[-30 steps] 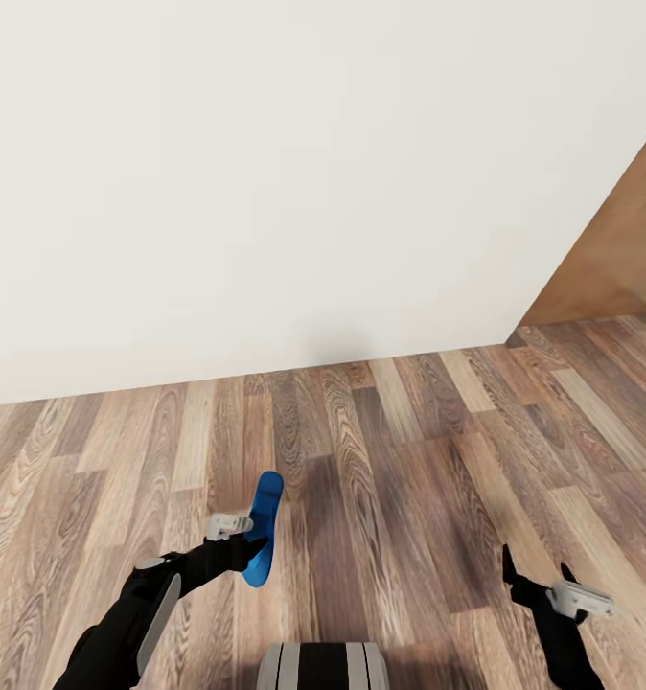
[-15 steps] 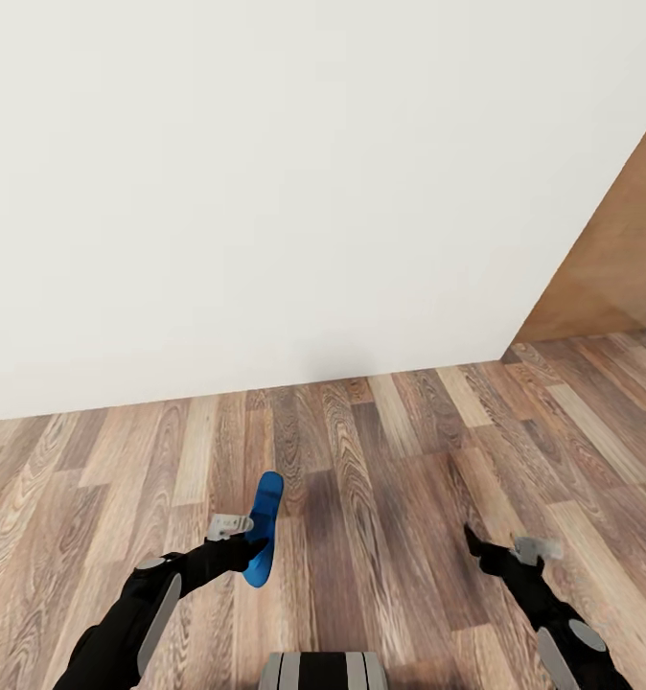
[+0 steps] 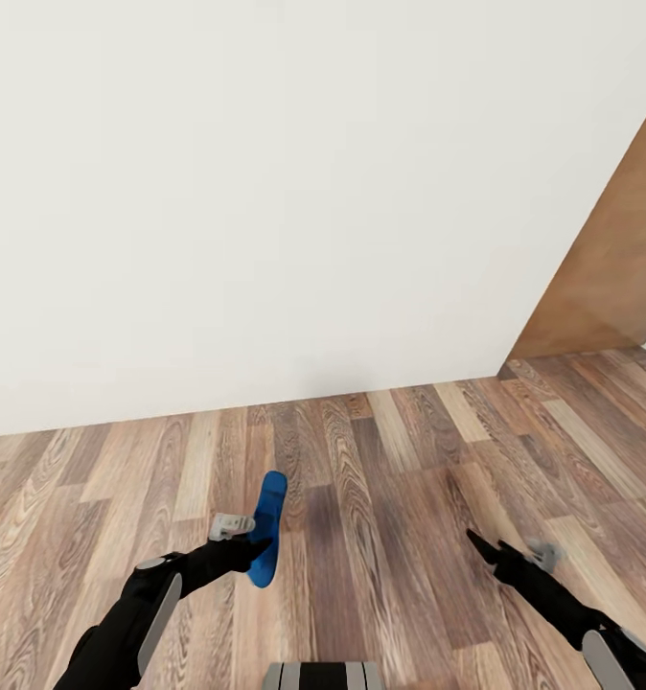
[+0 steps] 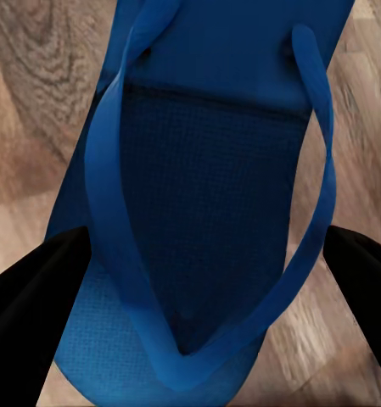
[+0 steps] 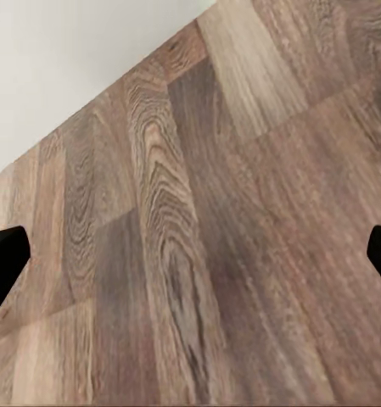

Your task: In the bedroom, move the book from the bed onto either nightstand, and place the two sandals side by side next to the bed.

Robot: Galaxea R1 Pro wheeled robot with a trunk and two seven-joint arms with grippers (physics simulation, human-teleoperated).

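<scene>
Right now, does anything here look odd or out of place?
Only the blue sandal: it hangs above the wood floor, clamped in the left end effector and standing on edge. Right end effector is open and empty.

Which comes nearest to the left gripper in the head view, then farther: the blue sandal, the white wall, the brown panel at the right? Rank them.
1. The blue sandal: held in the left gripper, over the floor.
2. The white wall: straight ahead, past the floorboards.
3. The brown panel: far off at the right edge, across from that gripper.
</scene>
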